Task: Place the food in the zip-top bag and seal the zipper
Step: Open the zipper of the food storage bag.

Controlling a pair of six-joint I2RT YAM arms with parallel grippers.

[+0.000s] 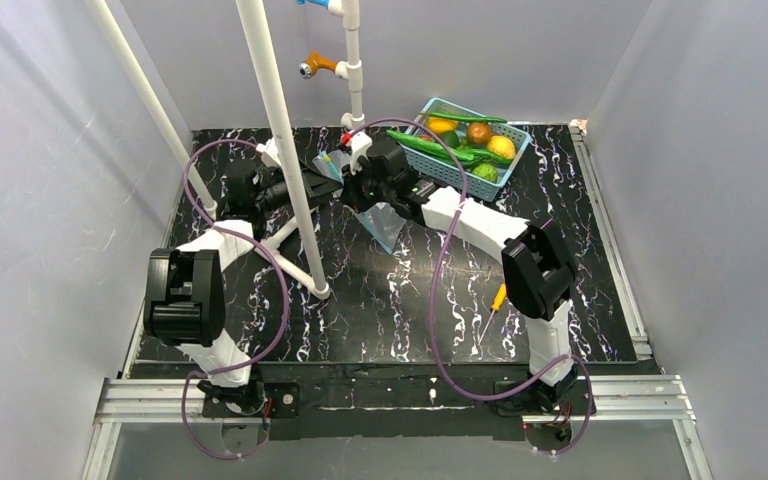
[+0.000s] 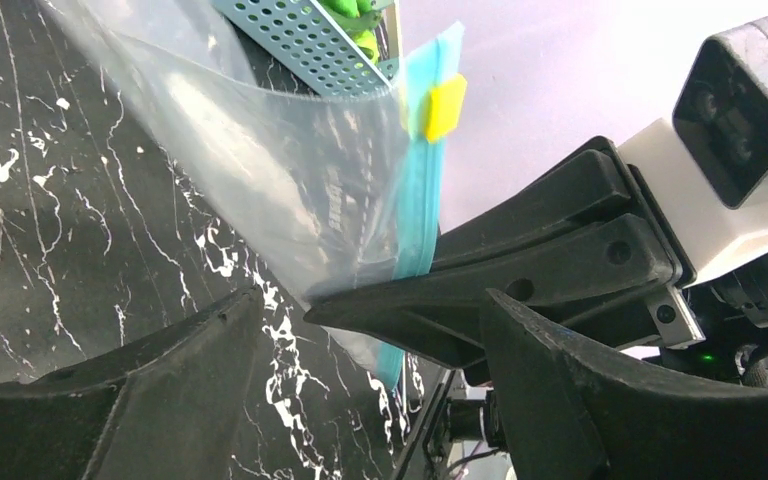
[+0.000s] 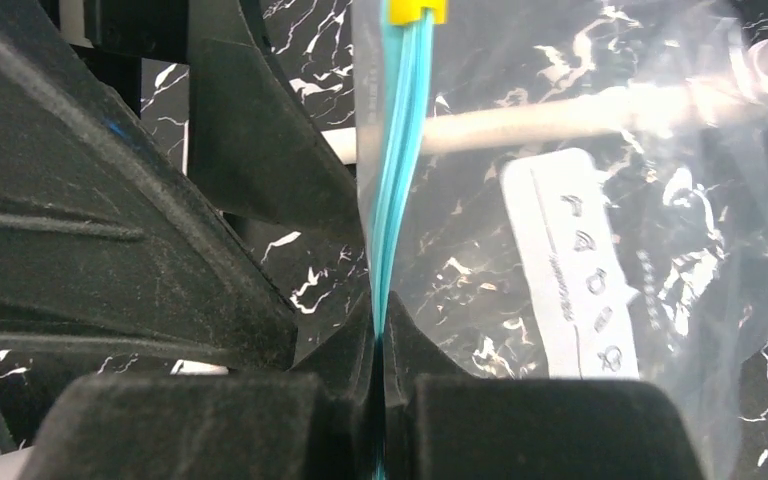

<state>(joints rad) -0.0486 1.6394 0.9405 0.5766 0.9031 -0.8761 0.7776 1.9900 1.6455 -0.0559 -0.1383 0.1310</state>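
The clear zip-top bag (image 1: 385,225) hangs above the table's middle, empty. My right gripper (image 3: 380,335) is shut on the bag's teal zipper (image 3: 398,150), below the yellow slider (image 3: 417,10). In the left wrist view the bag (image 2: 290,170) and its zipper (image 2: 420,215) hang in front of my left gripper (image 2: 370,300), which is open, its fingers either side of the right gripper's shut fingers (image 2: 520,260). From above, the left gripper (image 1: 312,183) and right gripper (image 1: 358,190) meet behind the pole. The food (image 1: 465,140), green pods and round fruits, lies in the basket.
The light-blue slotted basket (image 1: 440,170) stands at the back right. A white pole (image 1: 280,130) rises in front of the grippers, with its foot near the table's middle. An orange-handled screwdriver (image 1: 493,305) lies by the right arm. Grey walls close in the table.
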